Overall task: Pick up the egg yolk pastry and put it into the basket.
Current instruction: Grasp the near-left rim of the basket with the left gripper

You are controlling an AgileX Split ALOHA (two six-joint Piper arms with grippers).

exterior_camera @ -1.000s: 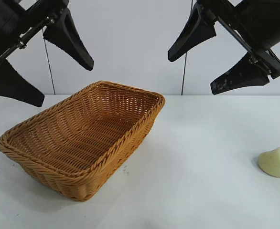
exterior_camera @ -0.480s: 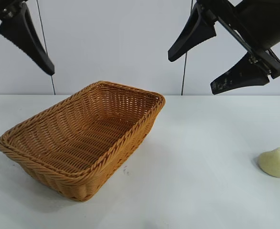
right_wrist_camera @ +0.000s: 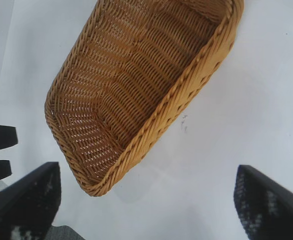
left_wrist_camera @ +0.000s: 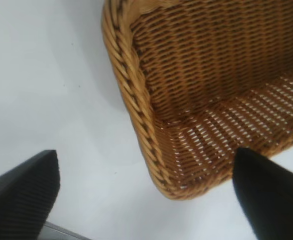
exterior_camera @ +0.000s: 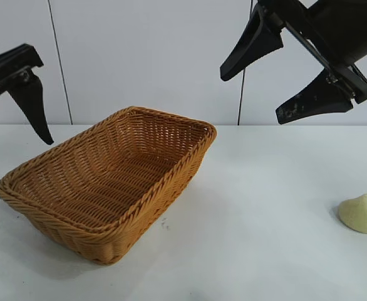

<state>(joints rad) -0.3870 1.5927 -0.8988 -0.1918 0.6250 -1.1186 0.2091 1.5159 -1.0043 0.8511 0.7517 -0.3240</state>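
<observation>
The left gripper (exterior_camera: 20,94) has swung down and outward over the past second, now hanging over the basket's left end with fingers spread and holding nothing. The right gripper (exterior_camera: 282,75) stays high over the far edge, also spread wide and empty. The egg yolk pastry (exterior_camera: 362,214) lies untouched near the right edge (well apart from the wicker basket (exterior_camera: 108,182)), so the pickup has not begun.

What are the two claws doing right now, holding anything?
Left gripper: fingers open, holding nothing, above the basket.
Right gripper: fingers open, empty, raised high.
</observation>
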